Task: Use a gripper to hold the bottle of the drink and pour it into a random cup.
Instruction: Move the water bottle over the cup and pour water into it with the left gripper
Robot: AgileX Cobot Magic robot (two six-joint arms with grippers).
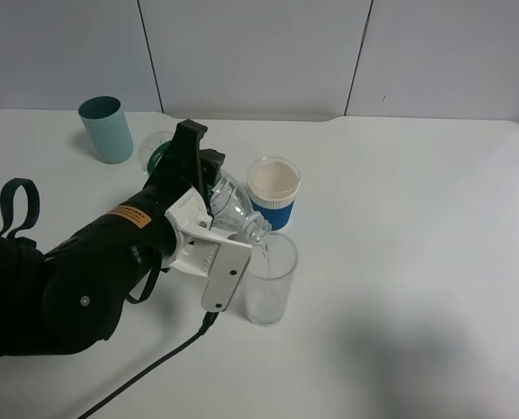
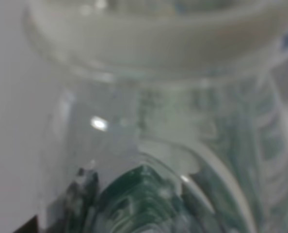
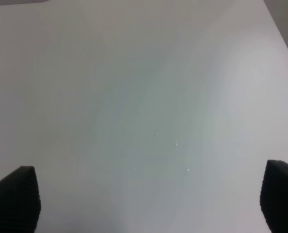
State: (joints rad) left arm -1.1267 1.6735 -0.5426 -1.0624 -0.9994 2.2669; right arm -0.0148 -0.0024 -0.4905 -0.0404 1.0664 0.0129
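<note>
In the exterior high view my left gripper (image 1: 205,216), a bulky black handheld device with a white jaw piece and an orange label, is shut on the clear bottle (image 1: 233,209). The bottle is tilted with its open neck down, right over the rim of the tall clear glass (image 1: 270,284). Its green label end points toward the back left. The left wrist view is filled by the blurred bottle (image 2: 149,184) with its green print. My right gripper (image 3: 144,204) is open and empty above bare white table, and does not show in the exterior high view.
A white paper cup with a blue sleeve (image 1: 274,188) stands just behind the glass, close to the bottle's neck. A teal tumbler (image 1: 107,129) stands at the back left. The gripper's black cable (image 1: 155,367) trails to the front edge and its strap (image 1: 19,205) loops at the left.
</note>
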